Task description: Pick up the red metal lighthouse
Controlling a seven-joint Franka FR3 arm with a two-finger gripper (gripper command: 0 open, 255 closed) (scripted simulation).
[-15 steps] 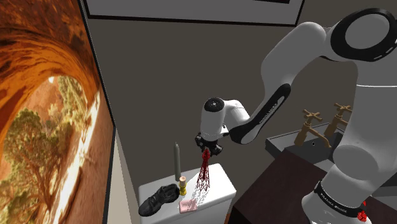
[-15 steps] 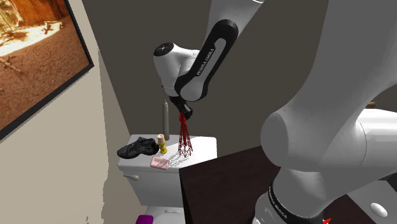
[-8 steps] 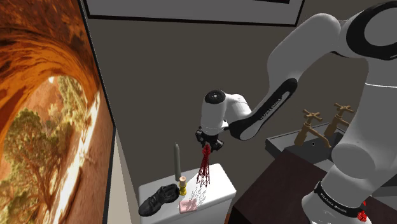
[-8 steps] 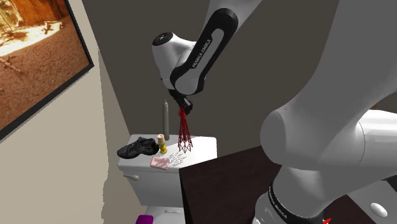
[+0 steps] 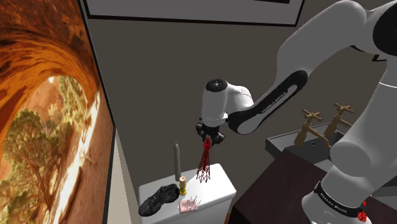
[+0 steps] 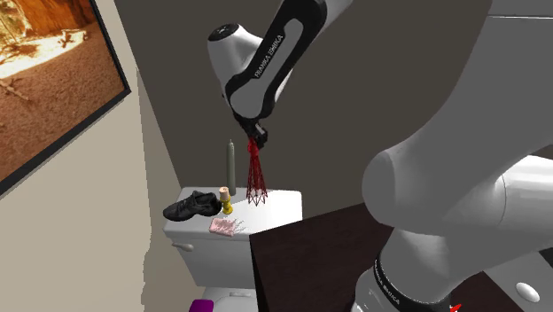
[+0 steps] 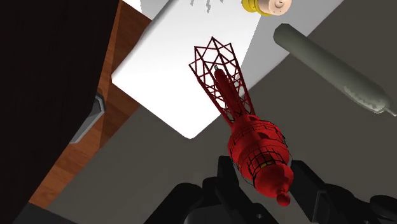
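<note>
Dark grey walls closed in a small bathroom, where a white toilet tank lid (image 5: 221,180) served as the work surface, beside a dark brown wooden cabinet top (image 5: 280,184). Above the lid, the all-black two-finger gripper (image 5: 206,142) pointed downward at the end of the white arm. Its fingers (image 7: 226,175) were closed to a narrow gap, clamped on either side of the solid upper end of the red metal lighthouse with an open lattice base (image 7: 248,127). The rounded cap of the lighthouse sat between the finger pads, and the lattice end pointed away from the hand towards the lid. In the second exterior view it hung nearly upright beneath the gripper. Its base appeared to hang just clear of the lid, though the gap was hard to judge from these angles.

On the lid, towards the shoulder view's left of the lighthouse, stood a tall grey-green candle (image 5: 177,160) and, near it, a small yellow bottle with a cork-coloured top (image 5: 182,185). A black laced shoe (image 5: 158,199) lay further left, and a flat pink object (image 5: 188,205) rested near the front edge. None of these touched the lighthouse. A large framed orange canyon picture (image 5: 44,108) covered the side wall, and brass taps (image 5: 321,124) stood over a basin behind the arm.
</note>
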